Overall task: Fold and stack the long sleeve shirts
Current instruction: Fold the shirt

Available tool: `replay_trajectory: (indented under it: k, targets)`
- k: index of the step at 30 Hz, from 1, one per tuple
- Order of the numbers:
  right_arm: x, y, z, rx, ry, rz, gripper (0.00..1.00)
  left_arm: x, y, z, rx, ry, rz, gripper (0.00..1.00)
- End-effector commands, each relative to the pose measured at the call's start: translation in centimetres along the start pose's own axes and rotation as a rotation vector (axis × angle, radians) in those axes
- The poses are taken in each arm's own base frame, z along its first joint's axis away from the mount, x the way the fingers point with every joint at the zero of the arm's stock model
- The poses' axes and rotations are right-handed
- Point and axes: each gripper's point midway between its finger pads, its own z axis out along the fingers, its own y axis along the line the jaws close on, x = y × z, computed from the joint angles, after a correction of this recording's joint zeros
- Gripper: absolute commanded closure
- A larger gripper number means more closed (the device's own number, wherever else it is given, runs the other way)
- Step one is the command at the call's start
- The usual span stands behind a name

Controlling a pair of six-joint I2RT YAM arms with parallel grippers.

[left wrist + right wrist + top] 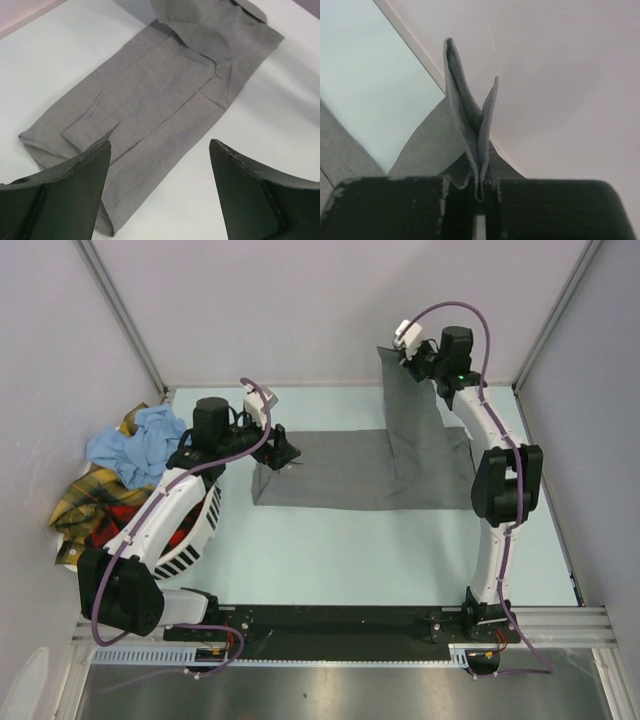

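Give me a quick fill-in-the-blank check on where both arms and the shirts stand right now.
The jaws of the right arm are ____ on a raised edge of the grey shirt. The jaws of the left arm stand ____ over that shirt's left end. Topping the pile at the left is a light ____ shirt.
Missing words: shut; open; blue.

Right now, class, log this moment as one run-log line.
left jaws: open over grey shirt | right jaws: shut on grey shirt's edge, held high | other shirts: heaped at left
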Motion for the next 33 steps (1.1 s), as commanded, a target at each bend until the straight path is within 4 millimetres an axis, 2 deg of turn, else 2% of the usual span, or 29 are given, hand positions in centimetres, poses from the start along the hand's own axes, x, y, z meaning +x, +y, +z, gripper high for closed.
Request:
replay_trajectory:
  k: [1, 2, 3, 5, 6, 7, 9, 10, 14, 19, 21, 23, 26, 28, 30, 32, 33]
  targets:
    - [-2.8, 1.4, 0.7, 0.090, 0.068, -0.125, 1.00, 0.2, 2.1, -0.5, -0.101, 0.010, -0.053, 0.14]
    - [-2.7, 1.9, 0.6, 0.097, 0.111, -0.126, 1.00, 0.4, 2.5, -0.8, -0.113, 0.015, -0.074, 0.14]
    - [-1.8, 3.5, 0.4, 0.060, 0.184, -0.110, 1.00, 0.5, 2.7, -0.9, -0.117, 0.016, -0.087, 0.14]
    - [-2.9, 5.2, -0.1, 0.047, 0.234, -0.065, 1.00, 0.9, 2.8, -1.3, -0.125, 0.020, -0.109, 0.14]
    - [-2.5, 6.7, -0.6, 0.014, 0.276, -0.030, 1.00, 1.1, 2.8, -1.3, -0.128, 0.021, -0.114, 0.14]
    - [-3.1, 8.4, -0.6, -0.005, 0.289, 0.019, 1.00, 1.5, 2.8, -1.4, -0.133, 0.027, -0.120, 0.14]
    - [-3.1, 10.7, -1.4, -0.039, 0.335, 0.061, 1.00, 1.6, 2.9, -1.8, -0.148, 0.024, -0.120, 0.14]
    - [-2.7, 12.1, -1.5, -0.050, 0.365, 0.101, 1.00, 2.1, 2.8, -1.9, -0.149, 0.031, -0.131, 0.14]
    - [-3.4, 17.3, -1.6, -0.105, 0.426, 0.202, 1.00, 2.9, 2.8, -2.5, -0.166, 0.035, -0.148, 0.14]
    - [-4.0, 21.4, -1.3, -0.128, 0.474, 0.373, 1.00, 4.0, 2.8, -3.4, -0.189, 0.037, -0.162, 0.14]
    - [-4.7, 22.6, -0.9, -0.118, 0.467, 0.448, 1.00, 4.4, 3.0, -3.8, -0.195, 0.040, -0.172, 0.14]
    - [-4.9, 23.0, -0.4, -0.103, 0.459, 0.515, 1.00, 4.9, 3.2, -4.1, -0.204, 0.044, -0.183, 0.14]
    - [-6.4, 23.4, 0.4, -0.088, 0.409, 0.652, 1.00, 5.4, 3.2, -4.3, -0.204, 0.049, -0.187, 0.14]
    - [-7.3, 23.3, 0.9, -0.060, 0.371, 0.729, 1.00, 5.7, 3.1, -4.4, -0.203, 0.054, -0.179, 0.14]
    - [-8.8, 22.2, 1.1, -0.021, 0.299, 0.766, 1.00, 5.8, 3.1, -4.5, -0.206, 0.055, -0.171, 0.14]
    - [-8.5, 22.9, 1.2, 0.006, 0.288, 0.791, 0.99, 6.0, 3.3, -4.6, -0.209, 0.060, -0.172, 0.14]
    - [-9.9, 22.5, 1.3, 0.015, 0.232, 0.790, 0.96, 6.2, 3.3, -4.5, -0.209, 0.064, -0.172, 0.14]
